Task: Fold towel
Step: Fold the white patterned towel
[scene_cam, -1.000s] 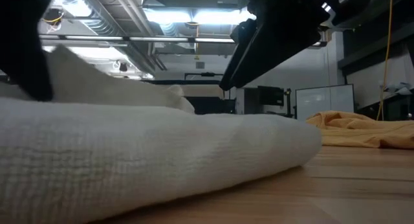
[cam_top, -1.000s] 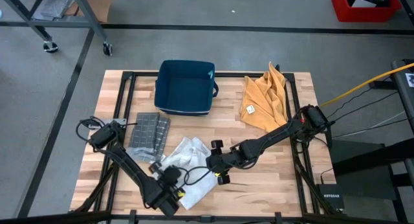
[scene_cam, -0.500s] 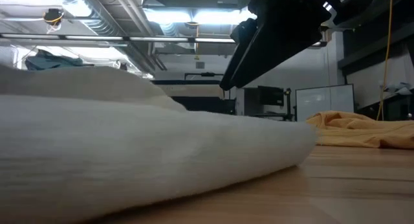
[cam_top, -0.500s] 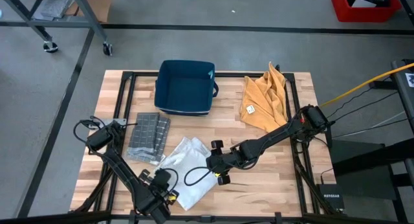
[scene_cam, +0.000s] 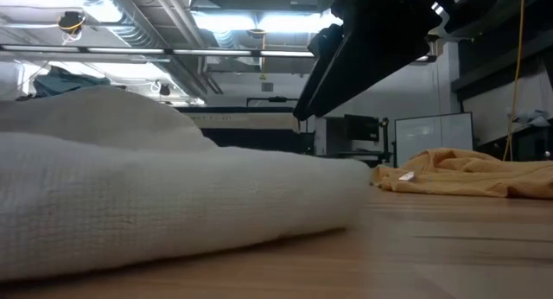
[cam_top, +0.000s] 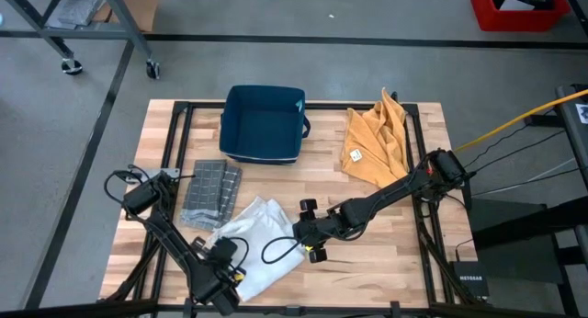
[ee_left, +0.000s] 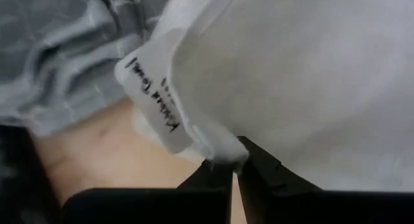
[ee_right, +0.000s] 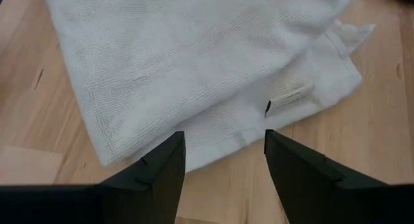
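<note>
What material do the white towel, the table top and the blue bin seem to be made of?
White towel: woven cotton-like cloth, matte; a fine grid weave and a hemmed edge show.
Table top: light wood in planks, smooth; grain lines and seams show.
Blue bin: probably fabric or soft plastic, matte dark blue; too far to tell.

White towel (cam_top: 250, 243) between 2 tools, left tool (cam_top: 223, 274) at its edge

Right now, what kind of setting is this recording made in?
Probably a robotics lab or workshop: a wooden table on bare concrete floor, exposed ceiling ducts and strip lights overhead, and a wheeled metal rack standing nearby.
</note>
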{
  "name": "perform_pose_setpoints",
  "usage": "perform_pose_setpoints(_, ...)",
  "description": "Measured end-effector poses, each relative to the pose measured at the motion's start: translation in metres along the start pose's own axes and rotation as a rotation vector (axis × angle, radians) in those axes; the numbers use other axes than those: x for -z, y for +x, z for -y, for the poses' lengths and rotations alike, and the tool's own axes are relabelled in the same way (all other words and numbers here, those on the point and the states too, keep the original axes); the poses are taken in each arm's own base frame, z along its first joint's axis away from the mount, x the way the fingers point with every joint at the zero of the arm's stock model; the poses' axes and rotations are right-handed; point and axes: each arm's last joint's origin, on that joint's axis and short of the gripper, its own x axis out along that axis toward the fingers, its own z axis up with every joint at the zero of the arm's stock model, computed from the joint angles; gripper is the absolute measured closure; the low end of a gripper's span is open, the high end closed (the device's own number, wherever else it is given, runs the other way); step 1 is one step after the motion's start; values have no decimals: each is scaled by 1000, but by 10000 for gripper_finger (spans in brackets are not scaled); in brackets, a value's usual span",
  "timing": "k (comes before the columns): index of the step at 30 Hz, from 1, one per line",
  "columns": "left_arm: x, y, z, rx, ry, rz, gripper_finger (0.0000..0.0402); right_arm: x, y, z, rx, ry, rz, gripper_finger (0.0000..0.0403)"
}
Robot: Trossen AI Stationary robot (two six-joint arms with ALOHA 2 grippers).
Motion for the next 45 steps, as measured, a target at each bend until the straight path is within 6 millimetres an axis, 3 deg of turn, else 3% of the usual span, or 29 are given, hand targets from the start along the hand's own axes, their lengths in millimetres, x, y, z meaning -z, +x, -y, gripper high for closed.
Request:
perform_pose_setpoints(5,-3,-2,-18,-192,-57,-1,355,0,0,0,0,0,0,189)
perform_pose_setpoints(11,0,2,-18,-201,-116,-38,274,0,0,0,6,0,1,189)
perform_pose_setpoints(17,4,4,-22,-292,-216,-153,250,-10,0,-1,-3,7,99,189)
perform_pose_setpoints(24,12,1,-25,-301,-325,-131,249,-30,2,-1,-41,-108,314,189)
perform_pose_setpoints(29,13,-7,-22,-260,-323,-147,254,-31,8,8,-156,-108,330,189)
perform_pose_setpoints(34,6,-24,-20,-159,-325,-118,285,-35,10,24,-175,-54,357,189)
perform_pose_setpoints(38,-5,-36,-17,-28,-330,6,314,-40,14,34,-223,-4,412,189)
perform_pose_setpoints(41,-13,-38,-12,59,-339,123,338,-40,27,36,-297,25,444,189)
perform_pose_setpoints(45,-22,-29,-4,95,-302,128,373,-33,50,34,-317,48,436,189)
